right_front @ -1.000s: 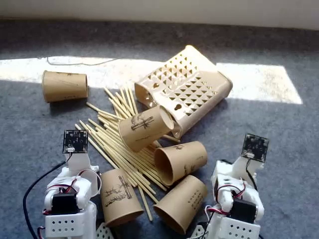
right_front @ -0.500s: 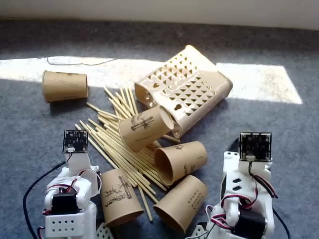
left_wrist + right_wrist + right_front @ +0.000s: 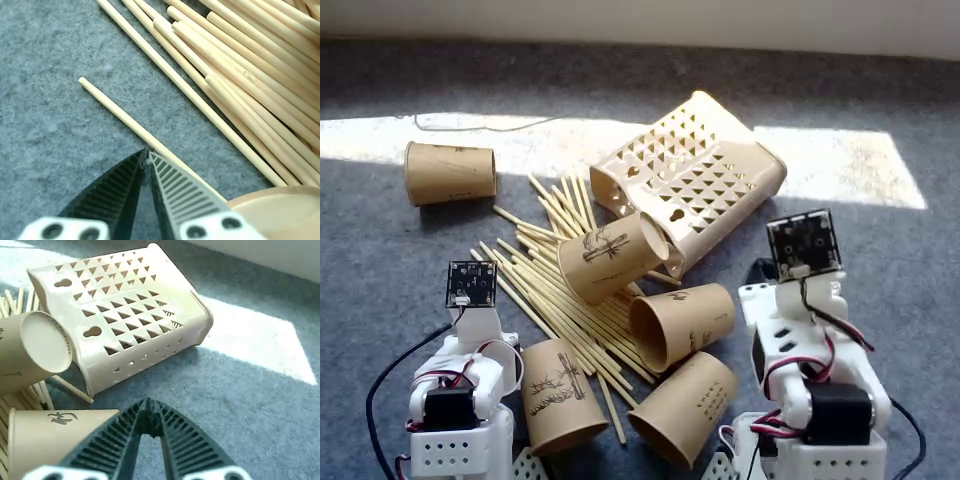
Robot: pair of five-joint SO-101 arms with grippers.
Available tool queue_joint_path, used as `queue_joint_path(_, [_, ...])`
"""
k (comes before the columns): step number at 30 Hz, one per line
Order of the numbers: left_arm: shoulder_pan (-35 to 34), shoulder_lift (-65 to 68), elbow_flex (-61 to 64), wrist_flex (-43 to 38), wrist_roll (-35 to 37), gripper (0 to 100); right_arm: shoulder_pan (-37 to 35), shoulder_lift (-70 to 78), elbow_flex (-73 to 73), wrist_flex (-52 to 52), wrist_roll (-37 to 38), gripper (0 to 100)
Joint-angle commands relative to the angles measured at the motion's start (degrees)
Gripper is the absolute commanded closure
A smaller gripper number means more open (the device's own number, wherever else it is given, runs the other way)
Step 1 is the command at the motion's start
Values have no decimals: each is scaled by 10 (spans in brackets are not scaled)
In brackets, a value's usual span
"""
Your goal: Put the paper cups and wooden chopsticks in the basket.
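Note:
A cream perforated basket point(image 3: 690, 180) lies tipped over on the grey carpet, also seen in the right wrist view as the basket point(image 3: 125, 310). Several brown paper cups lie on their sides: one far left point(image 3: 450, 172), one against the basket point(image 3: 610, 255), one in the middle point(image 3: 682, 322). A spread of wooden chopsticks point(image 3: 555, 285) lies between them. My left gripper point(image 3: 148, 152) is shut and empty, its tips just over a single loose chopstick point(image 3: 120, 117) beside the pile point(image 3: 240, 75). My right gripper point(image 3: 148, 412) is shut and empty above a cup point(image 3: 55, 440), pointing toward the basket.
Two more cups point(image 3: 558, 392) point(image 3: 682, 405) lie at the front between the arm bases. A thin cable point(image 3: 470, 125) runs along the sunlit strip at the back left. Open carpet point(image 3: 890, 260) stretches to the right of the basket.
The right arm has lifted and swung forward and left, toward the basket. The left arm, cups and chopsticks have not moved.

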Motion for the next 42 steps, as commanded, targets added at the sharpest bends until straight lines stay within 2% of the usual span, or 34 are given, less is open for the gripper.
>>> queue_joint_path(1, [-1, -6, 11, 2, -4, 993, -44, 74, -58, -3, -3, 988])
queue_joint_path(6, [-1, -6, 11, 2, -4, 993, -80, 156, -79, -61, -33, 988])
queue_joint_path(13, [-1, -6, 11, 2, -4, 993, -132, 271, -80, -157, -33, 988])
queue_joint_path(25, [-1, -6, 11, 2, -4, 993, -243, 421, -80, -262, -34, 988])
queue_joint_path(32, [-1, -6, 11, 2, -4, 993, -285, 458, -80, -264, -34, 988])
queue_joint_path(39, [-1, -6, 11, 2, -4, 993, -258, 458, -117, -228, -31, 988])
queue_joint_path(42, [-1, -6, 11, 2, -4, 993, -247, 458, -153, -179, -31, 935])
